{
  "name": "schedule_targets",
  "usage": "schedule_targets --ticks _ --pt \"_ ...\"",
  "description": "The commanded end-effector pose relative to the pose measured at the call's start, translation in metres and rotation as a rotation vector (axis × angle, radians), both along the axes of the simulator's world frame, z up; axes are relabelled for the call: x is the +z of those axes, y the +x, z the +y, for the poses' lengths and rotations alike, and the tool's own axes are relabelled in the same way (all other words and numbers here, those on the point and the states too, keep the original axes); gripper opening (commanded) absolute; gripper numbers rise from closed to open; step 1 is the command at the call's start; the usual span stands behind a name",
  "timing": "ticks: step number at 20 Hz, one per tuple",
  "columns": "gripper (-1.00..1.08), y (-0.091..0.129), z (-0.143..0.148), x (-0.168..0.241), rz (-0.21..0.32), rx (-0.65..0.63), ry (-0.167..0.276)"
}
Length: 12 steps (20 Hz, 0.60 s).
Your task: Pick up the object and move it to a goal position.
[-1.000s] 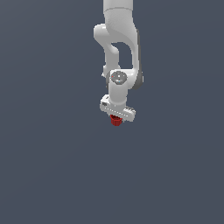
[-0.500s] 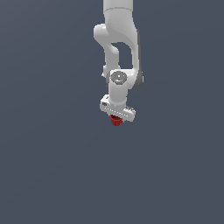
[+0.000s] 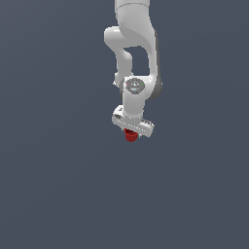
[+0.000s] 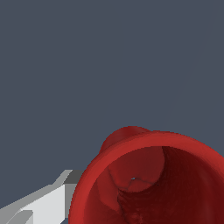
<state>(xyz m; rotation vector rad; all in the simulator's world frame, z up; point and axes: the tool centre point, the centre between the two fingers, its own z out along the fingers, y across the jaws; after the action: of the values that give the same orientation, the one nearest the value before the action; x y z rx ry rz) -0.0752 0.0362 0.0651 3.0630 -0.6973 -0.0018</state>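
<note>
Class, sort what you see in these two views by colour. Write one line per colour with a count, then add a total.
Red: 1, the cup
White: 1, the arm with its gripper
Total: 2

My arm point(image 3: 132, 53) descends from the top of the exterior view, its white links stacked almost vertically and the wrist joint facing the camera. The end effector point(image 3: 130, 136) points straight down, its crossbar tilted lower toward the exterior view's right. One pale finger point(image 4: 41, 203) shows in the wrist view; I cannot read the jaw gap.
</note>
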Motion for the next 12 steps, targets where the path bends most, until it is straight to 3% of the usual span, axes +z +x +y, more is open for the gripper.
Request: schedule_targets --ticks 1,12 --pt "-1.0 0.011 0.004 0.01 -0.002 0.0 0.0" --pt "-1.0 0.075 0.028 0.061 -0.002 0.0 -0.001"
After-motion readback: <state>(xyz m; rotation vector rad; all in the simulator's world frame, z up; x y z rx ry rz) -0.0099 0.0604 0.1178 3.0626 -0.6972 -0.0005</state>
